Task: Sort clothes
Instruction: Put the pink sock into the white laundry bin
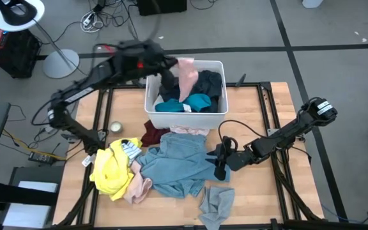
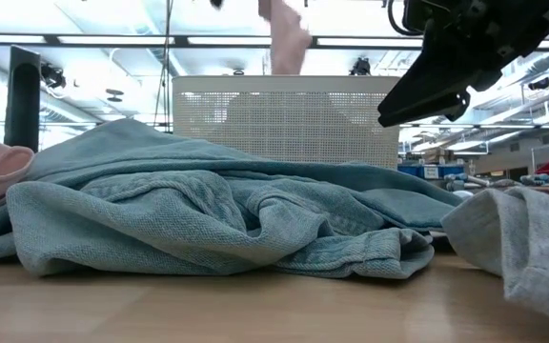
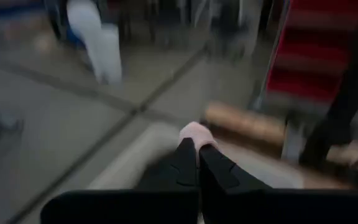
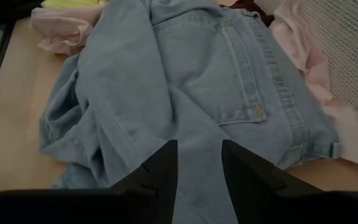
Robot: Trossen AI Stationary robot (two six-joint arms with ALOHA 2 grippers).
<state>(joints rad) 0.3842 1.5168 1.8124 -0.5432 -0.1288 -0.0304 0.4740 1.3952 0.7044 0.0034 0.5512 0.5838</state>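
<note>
The clothes are lying partly on the surface (image 1: 260,198) and partly in the white bin (image 1: 151,96); a salmon pink garment (image 1: 186,75) is hanging over the bin, pinched in the closed left gripper (image 1: 171,67); a teal garment (image 1: 185,104) is sitting inside the bin; the light blue denim garment (image 1: 177,163) is spreading across the surface's middle, beside the yellow garment (image 1: 110,167); the right gripper (image 1: 220,161) is hovering at the denim's edge, fingers parted, holding nothing.
</note>
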